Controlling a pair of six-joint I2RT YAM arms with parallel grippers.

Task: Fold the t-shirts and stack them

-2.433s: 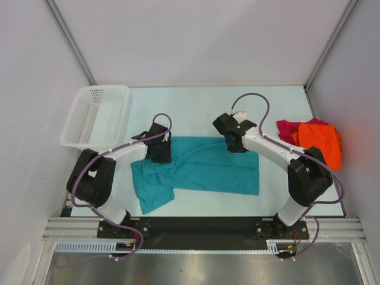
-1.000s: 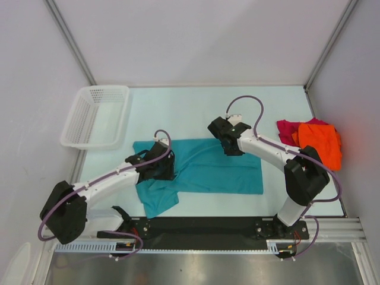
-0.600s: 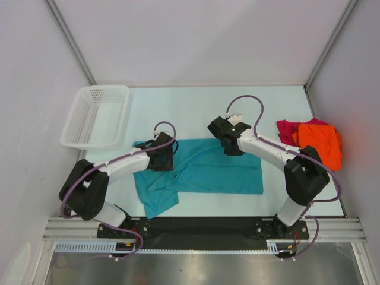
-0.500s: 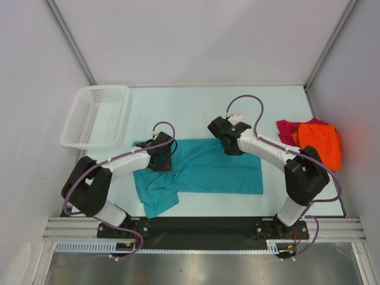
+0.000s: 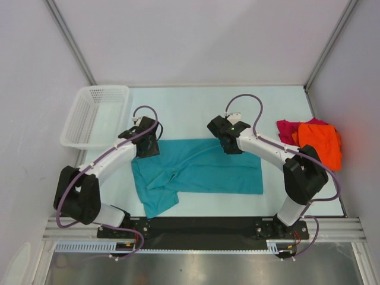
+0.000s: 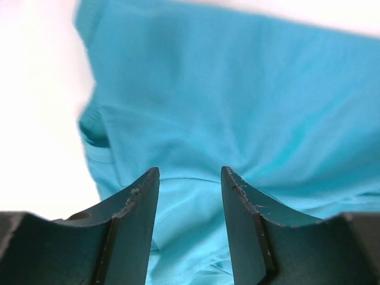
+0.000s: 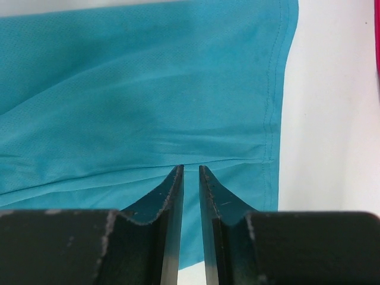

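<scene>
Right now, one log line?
left gripper open over teal shirt | right gripper nearly shut above it | orange shirt, magenta shirt heaped right

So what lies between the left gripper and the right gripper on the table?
Only cloth: the far edge of the teal-blue t-shirt runs from the left gripper to the right gripper, with nothing lying on it. The top external view shows this.

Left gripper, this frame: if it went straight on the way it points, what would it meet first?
The teal t-shirt. The left gripper is open, and the cloth fills the wrist view between and beyond its fingers; the gap to it is unclear.
</scene>
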